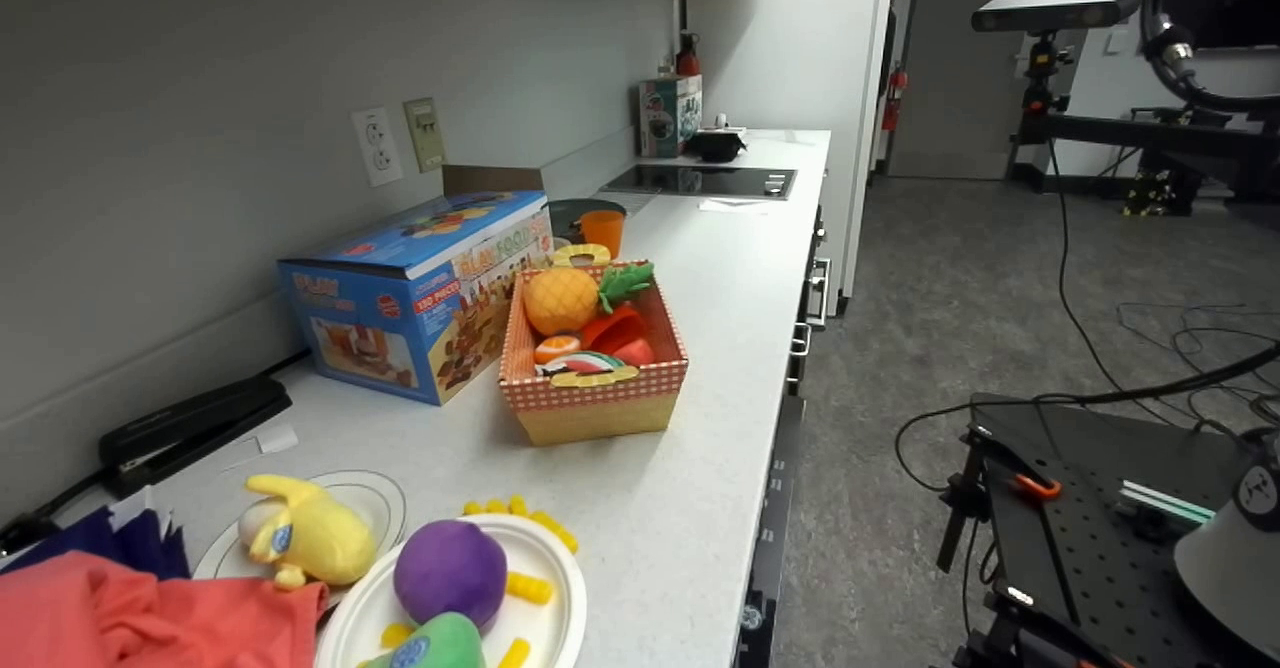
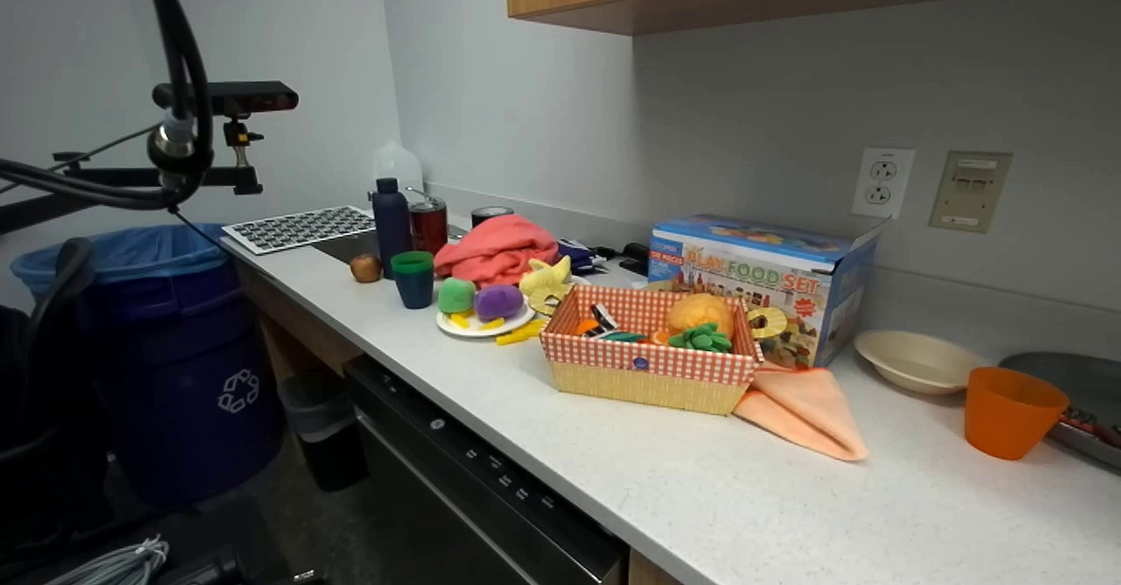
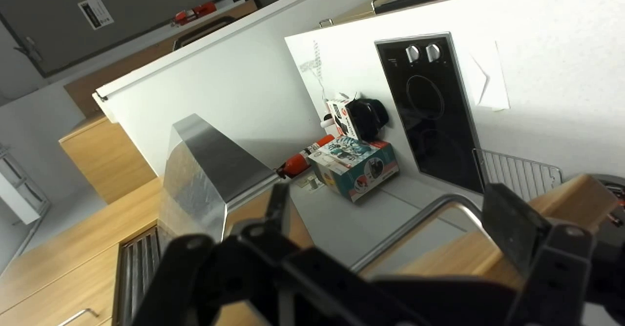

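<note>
Over the back edge of the worktop (image 3: 552,62), wrist view: claw (image 3: 393,211) is wide, fingertips (image 3: 512,223) well apart, metal handle (image 3: 429,210) seen in the gap between them, wood panel (image 3: 454,257) just by it. Can't tell if either finger touches the handle. Grey hood (image 3: 222,157) off to the left of that view.

Black cooktop (image 3: 429,106) runs from near front edge towards back edge, white sheet (image 3: 490,84) just beside it. At far back corner: teal box (image 3: 356,167), red extinguisher (image 3: 298,164) next to it, black item (image 3: 369,118) nearby, type unclear.

Both exterior views: checked basket (image 2: 648,388) nearer the front edge, pineapple plush (image 1: 560,301) inside; blue food box (image 1: 370,328) behind it towards back edge. Peach cloth (image 2: 814,414) just beside basket, beige bowl (image 2: 920,362) near back edge, orange cup (image 2: 1011,414) upright.

White plate (image 1: 565,608) by the front edge, purple plush (image 1: 450,573) and green plush (image 1: 445,640) on it; yellow plush (image 1: 325,538) and coral cloth (image 1: 160,613) further back. Green-topped cup (image 2: 413,283) also near front edge, dark bottle (image 2: 391,226) standing beyond it
</note>
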You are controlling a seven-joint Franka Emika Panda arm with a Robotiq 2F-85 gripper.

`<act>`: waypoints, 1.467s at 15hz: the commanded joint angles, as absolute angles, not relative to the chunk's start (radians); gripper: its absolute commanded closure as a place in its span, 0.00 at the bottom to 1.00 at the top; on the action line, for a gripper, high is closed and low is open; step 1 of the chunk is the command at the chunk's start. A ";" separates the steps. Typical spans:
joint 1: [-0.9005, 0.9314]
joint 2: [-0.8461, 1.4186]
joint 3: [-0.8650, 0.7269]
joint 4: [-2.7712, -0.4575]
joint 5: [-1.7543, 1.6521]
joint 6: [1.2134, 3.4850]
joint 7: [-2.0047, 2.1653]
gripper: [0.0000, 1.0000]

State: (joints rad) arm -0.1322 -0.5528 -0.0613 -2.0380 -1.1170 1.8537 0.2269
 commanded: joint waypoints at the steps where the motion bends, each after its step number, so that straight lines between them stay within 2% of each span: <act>1: -0.118 -0.551 -0.069 -2.034 -1.121 1.846 0.228 0.00; 5: -0.118 -0.551 -0.069 -2.034 -1.121 1.846 0.228 0.00; 14: -0.075 -0.613 -0.019 -1.996 -1.099 1.663 0.091 0.00; 22: -0.048 -0.630 -0.035 -1.982 -0.998 1.789 0.334 0.00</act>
